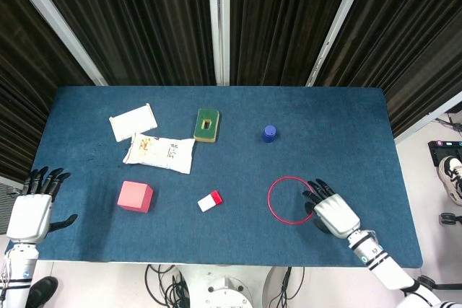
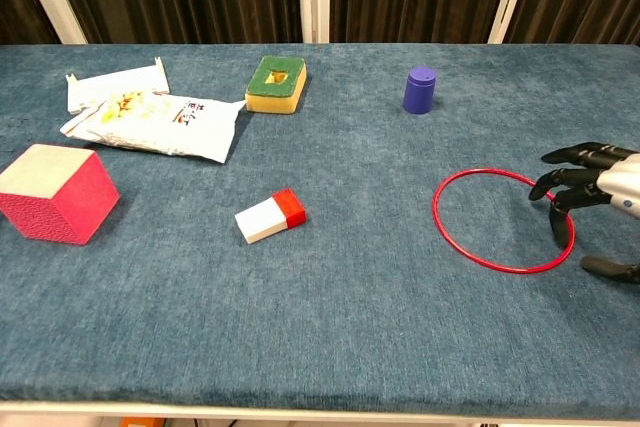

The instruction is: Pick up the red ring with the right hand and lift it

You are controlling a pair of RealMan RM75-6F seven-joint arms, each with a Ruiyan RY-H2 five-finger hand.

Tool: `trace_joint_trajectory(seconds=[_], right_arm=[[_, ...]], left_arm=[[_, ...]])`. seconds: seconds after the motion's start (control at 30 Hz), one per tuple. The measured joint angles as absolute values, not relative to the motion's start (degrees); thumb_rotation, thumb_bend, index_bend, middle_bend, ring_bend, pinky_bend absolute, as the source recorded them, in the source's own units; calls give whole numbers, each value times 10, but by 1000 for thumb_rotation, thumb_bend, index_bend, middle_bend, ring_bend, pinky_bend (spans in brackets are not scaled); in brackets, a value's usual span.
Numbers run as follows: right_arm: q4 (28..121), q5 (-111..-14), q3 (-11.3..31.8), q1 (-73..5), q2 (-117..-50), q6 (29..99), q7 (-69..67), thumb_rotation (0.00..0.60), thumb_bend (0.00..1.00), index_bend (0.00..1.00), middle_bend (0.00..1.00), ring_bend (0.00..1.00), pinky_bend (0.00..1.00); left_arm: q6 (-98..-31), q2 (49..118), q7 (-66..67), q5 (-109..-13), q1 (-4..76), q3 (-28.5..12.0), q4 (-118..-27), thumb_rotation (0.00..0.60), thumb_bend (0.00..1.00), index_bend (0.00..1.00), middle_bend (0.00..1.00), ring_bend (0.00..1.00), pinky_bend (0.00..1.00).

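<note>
The thin red ring (image 1: pixel 281 200) (image 2: pixel 470 247) lies flat on the blue table, right of centre. My right hand (image 1: pixel 332 210) (image 2: pixel 592 195) hovers at the ring's right rim, palm down with fingers spread, their dark fingertips (image 1: pixel 315 189) reaching over the rim. It holds nothing. My left hand (image 1: pixel 32 203) stays off the table's left front corner, fingers apart and empty; the chest view does not show it.
A purple cap (image 1: pixel 269 133) stands behind the ring. A red-and-white block (image 1: pixel 210 200) lies left of it. Further left are a pink cube (image 1: pixel 135 196), a snack packet (image 1: pixel 159 154), a white card (image 1: pixel 133 121) and a green-topped sponge (image 1: pixel 206 125).
</note>
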State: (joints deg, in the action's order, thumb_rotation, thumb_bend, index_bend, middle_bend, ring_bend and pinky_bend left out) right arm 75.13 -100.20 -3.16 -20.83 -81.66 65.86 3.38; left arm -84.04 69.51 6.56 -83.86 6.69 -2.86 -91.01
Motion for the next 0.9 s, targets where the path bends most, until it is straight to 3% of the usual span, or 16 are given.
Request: trace_joint_trajectory(seconds=[0.9], right_arm=[[748,-970,-40,-223,-827,661,13,600,381,658,287,0,0]], left_arm=[[-839,700,52,-839,66,-29,-895,600,88,167,96,1,0]])
